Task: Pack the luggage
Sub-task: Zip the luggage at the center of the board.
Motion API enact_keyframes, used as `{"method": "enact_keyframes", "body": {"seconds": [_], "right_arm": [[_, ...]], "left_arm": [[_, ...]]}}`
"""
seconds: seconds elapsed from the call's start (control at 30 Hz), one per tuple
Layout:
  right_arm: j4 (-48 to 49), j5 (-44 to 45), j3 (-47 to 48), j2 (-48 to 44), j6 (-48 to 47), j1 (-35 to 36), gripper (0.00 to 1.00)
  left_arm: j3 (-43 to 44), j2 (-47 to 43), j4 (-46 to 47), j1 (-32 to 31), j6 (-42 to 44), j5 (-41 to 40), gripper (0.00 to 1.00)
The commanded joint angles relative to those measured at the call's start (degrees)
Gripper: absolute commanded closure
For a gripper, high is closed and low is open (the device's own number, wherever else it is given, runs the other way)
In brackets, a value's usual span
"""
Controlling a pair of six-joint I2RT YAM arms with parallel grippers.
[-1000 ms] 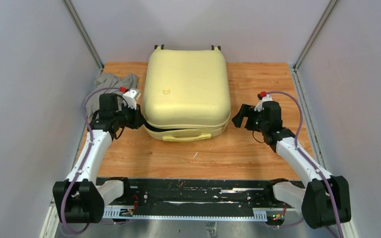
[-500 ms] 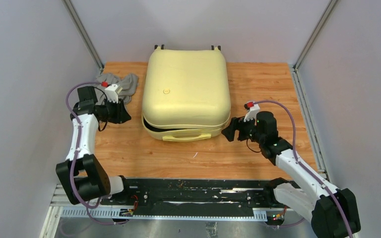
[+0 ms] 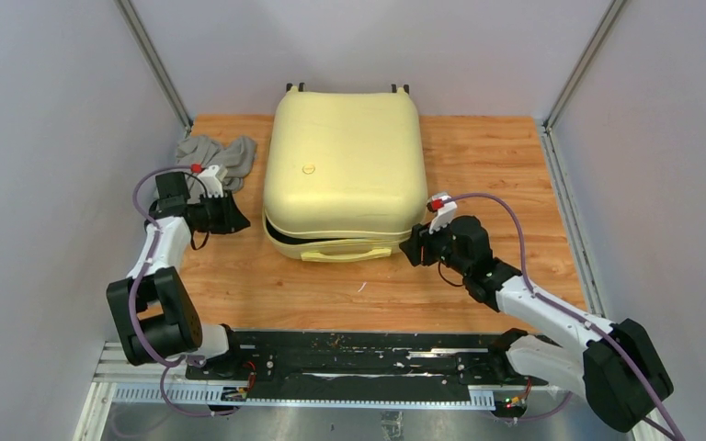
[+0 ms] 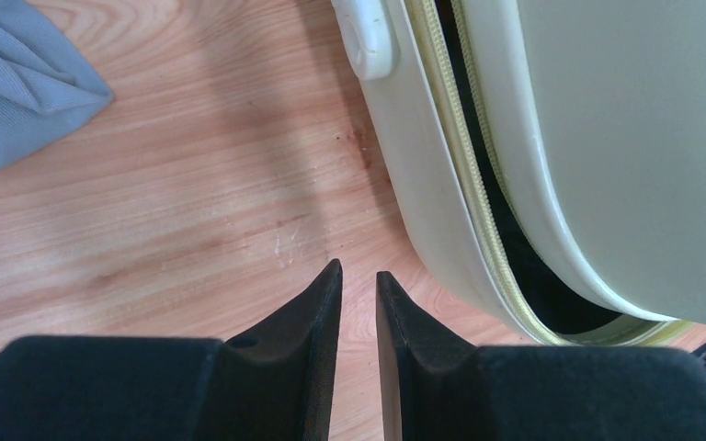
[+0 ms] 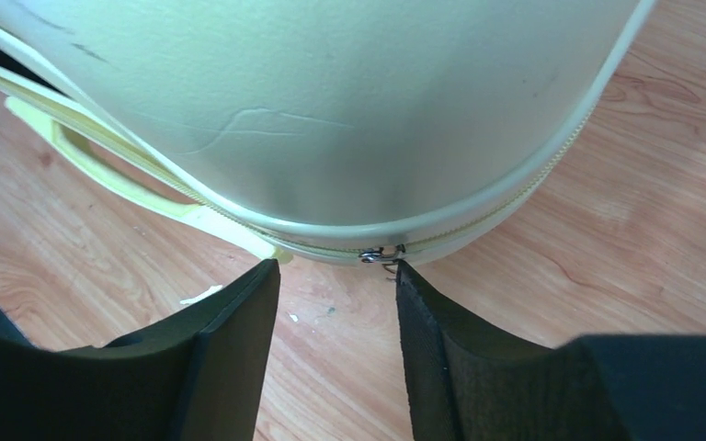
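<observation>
The luggage (image 3: 345, 165), a pale-yellow hard-shell suitcase, lies flat in the middle of the table. Its lid is slightly ajar along the front, with black lining showing in the gap (image 4: 524, 248). My left gripper (image 3: 237, 220) hangs just left of its front-left corner; in the left wrist view (image 4: 358, 276) the jaws are nearly together and empty. My right gripper (image 3: 411, 248) is open at the front-right corner. In the right wrist view (image 5: 335, 266) the metal zipper pull (image 5: 381, 254) sits just off the tip of the right finger (image 5: 423, 303). The yellow side handle (image 5: 110, 165) lies to the left.
A crumpled grey cloth (image 3: 216, 154) lies at the back left of the wooden table (image 3: 487, 156), behind my left gripper; it also shows in the left wrist view (image 4: 9, 83). Grey walls close in both sides. A black rail (image 3: 349, 363) runs along the near edge.
My left gripper has pulled back leftward off the suitcase's front-left corner. My right gripper has moved left and nearer, up to the front-right corner by the zipper pull.
</observation>
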Motion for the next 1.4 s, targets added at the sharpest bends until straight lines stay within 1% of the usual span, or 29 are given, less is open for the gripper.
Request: {"method": "enact_keyframes", "body": {"seconds": [0.0, 0.17, 0.23, 0.47, 0.6, 0.67, 0.8, 0.83, 0.97, 1.03, 1.37], "right_arm": [[5.27, 5.83, -1.27, 1.31, -1.02, 1.86, 0.49], [5.59, 10.01, -1.78, 0.76, -0.96, 2.11, 0.57], [6.00, 13.18, -2.08, 0.49, -0.67, 2.20, 0.57], [8.90, 16.15, -3.03, 1.04, 0.25, 2.35, 0.55], [11.80, 16.59, -3.99, 1.04, 0.55, 2.54, 0.58], [12.81, 16.33, -4.08, 1.33, 0.67, 2.52, 0.64], [13.83, 15.51, -4.58, 1.41, 1.15, 2.69, 0.87], [13.88, 15.47, -4.78, 1.13, 1.25, 2.70, 0.91], [13.13, 16.01, -5.72, -0.36, 1.52, 2.72, 0.98], [12.53, 15.82, -5.92, -1.19, 1.40, 2.74, 1.00], [10.88, 13.12, -5.60, -1.67, 1.37, 2.70, 1.00]], "left_arm": [[-3.17, 0.18, 6.54, -0.99, -3.17, -0.04, 0.75], [-4.27, 1.10, 8.44, -2.62, -3.89, 0.05, 0.75], [-4.64, 1.27, 9.44, -3.22, -4.27, -0.02, 0.76], [-5.79, 1.11, 11.15, -4.59, -4.85, 0.04, 0.76], [-6.45, 1.09, 11.75, -5.22, -4.92, -0.30, 0.76], [-6.63, 1.26, 11.97, -5.34, -5.26, -0.18, 0.76], [-6.73, 1.30, 12.37, -5.56, -5.80, -0.09, 0.76], [-6.81, 1.18, 12.37, -5.60, -5.90, -0.04, 0.76], [-7.74, 0.41, 13.55, -5.86, -6.67, 0.09, 0.77], [-8.34, 0.10, 14.34, -6.16, -7.19, 0.49, 0.77], [-10.92, 0.84, 17.81, -8.81, -9.86, 2.59, 0.79]]}}
